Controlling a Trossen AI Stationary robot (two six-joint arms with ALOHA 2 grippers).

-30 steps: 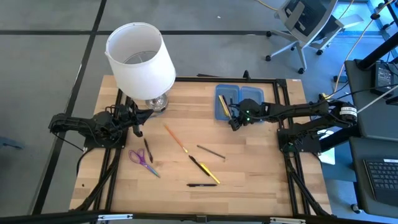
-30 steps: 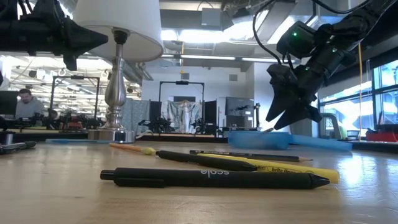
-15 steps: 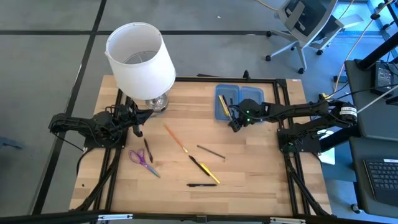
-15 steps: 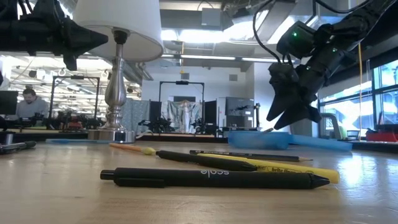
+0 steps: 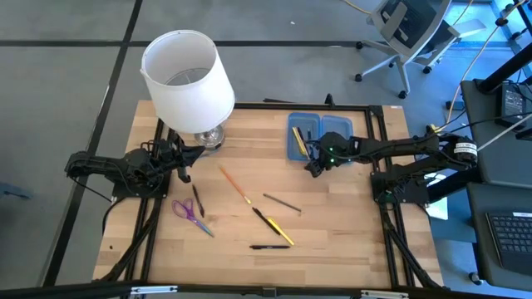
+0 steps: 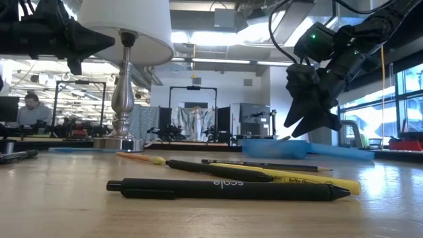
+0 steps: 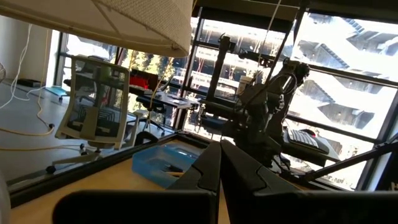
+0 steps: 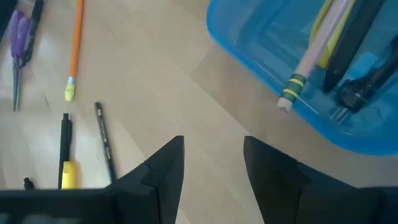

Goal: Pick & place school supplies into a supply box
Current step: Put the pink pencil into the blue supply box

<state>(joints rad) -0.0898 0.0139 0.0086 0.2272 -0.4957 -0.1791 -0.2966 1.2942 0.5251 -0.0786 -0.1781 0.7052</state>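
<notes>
Right gripper above the wood just beside the near edge of the blue pencil case, fingers spread and empty; inside the open case, a tan pencil with a green-banded eraser end, something yellow beneath it and a black pen, lying side by side; case at the far right part of the table.

Left gripper near the lamp base, under the white lampshade, fingers pressed together, nothing between them.

Out on the wood: purple-handled scissors toward the left, a short black pen just beside them; orange pencil near the middle; grey pencil to its right; black pen and yellow pen end to end on one diagonal; black pen nearest the front edge, closest in the low view.
</notes>
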